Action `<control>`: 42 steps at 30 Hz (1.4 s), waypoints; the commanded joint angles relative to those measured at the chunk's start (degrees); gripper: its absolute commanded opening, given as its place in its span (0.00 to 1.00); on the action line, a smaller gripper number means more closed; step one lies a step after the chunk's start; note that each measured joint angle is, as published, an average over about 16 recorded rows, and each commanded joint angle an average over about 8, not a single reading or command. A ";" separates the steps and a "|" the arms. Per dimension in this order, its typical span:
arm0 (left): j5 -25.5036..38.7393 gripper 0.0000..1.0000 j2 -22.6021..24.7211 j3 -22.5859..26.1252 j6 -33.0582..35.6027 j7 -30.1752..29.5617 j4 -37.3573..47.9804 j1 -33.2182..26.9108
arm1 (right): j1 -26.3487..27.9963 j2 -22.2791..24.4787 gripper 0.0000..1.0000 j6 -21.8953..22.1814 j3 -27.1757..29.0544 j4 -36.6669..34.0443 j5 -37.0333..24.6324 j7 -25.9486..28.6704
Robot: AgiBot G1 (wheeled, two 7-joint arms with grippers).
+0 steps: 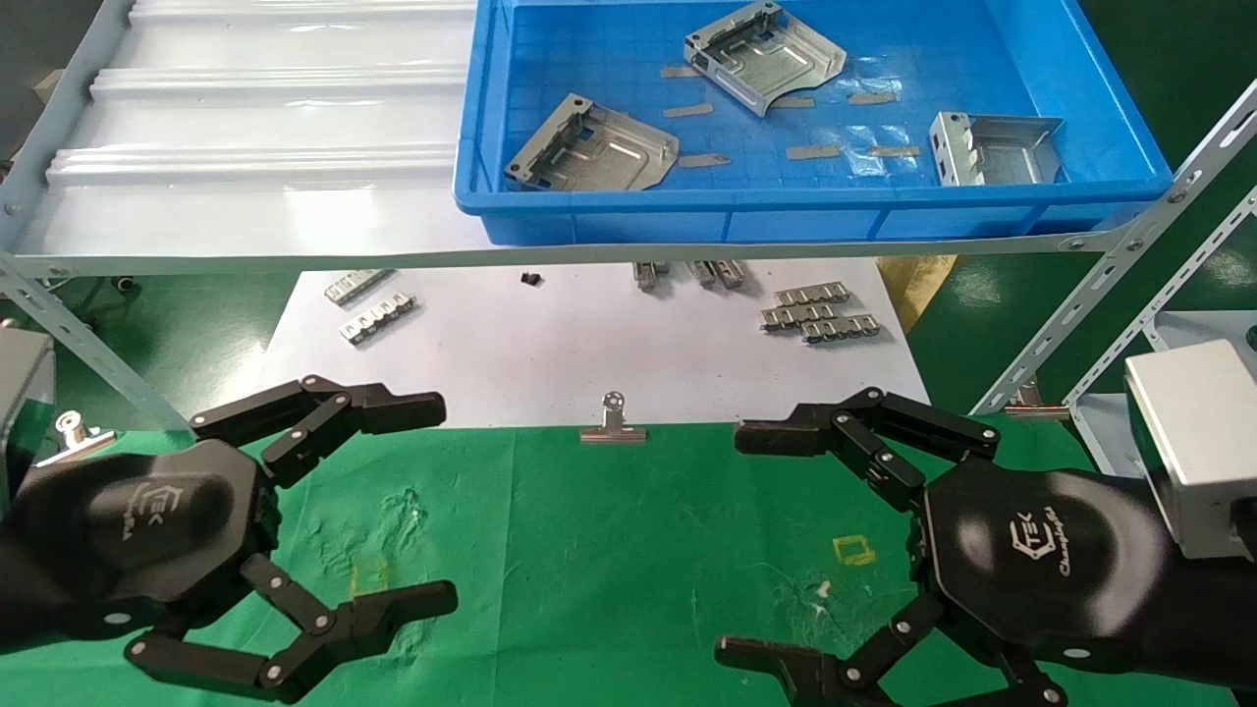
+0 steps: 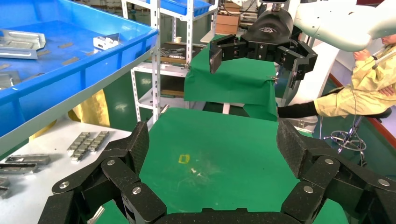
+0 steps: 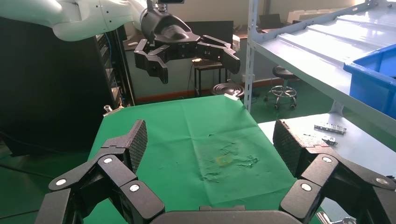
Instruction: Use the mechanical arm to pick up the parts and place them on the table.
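Note:
Three silver-grey parts lie in the blue tray (image 1: 786, 201) on the shelf: one at the left (image 1: 594, 147), one at the back (image 1: 766, 54), one at the right (image 1: 997, 147). All three of them show in the left wrist view (image 2: 21, 44) (image 2: 106, 42). My left gripper (image 1: 437, 501) (image 2: 215, 144) is open and empty above the left of the green table (image 1: 609, 550). My right gripper (image 1: 738, 545) (image 3: 211, 140) is open and empty above its right side. Both face each other, about level with and in front of the tray.
A white sheet (image 1: 589, 344) under the shelf holds small ribbed strips (image 1: 820, 314) (image 1: 378, 316). A binder clip (image 1: 614, 424) pins its front edge. Slanted shelf struts stand at left (image 1: 88, 344) and right (image 1: 1110, 285). A person in yellow (image 2: 364, 93) sits beyond the table.

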 commanded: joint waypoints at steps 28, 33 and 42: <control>0.00 0.87 0.00 0.00 0.00 0.00 0.00 0.00 | 0.00 0.00 1.00 0.00 0.00 0.00 0.00 0.00; 0.00 0.24 0.00 0.00 0.00 0.00 0.00 0.00 | 0.00 0.00 1.00 0.00 0.00 0.00 0.00 0.00; 0.00 0.00 0.00 0.00 0.00 0.00 0.00 0.00 | 0.00 0.00 1.00 0.00 0.00 0.00 0.00 0.00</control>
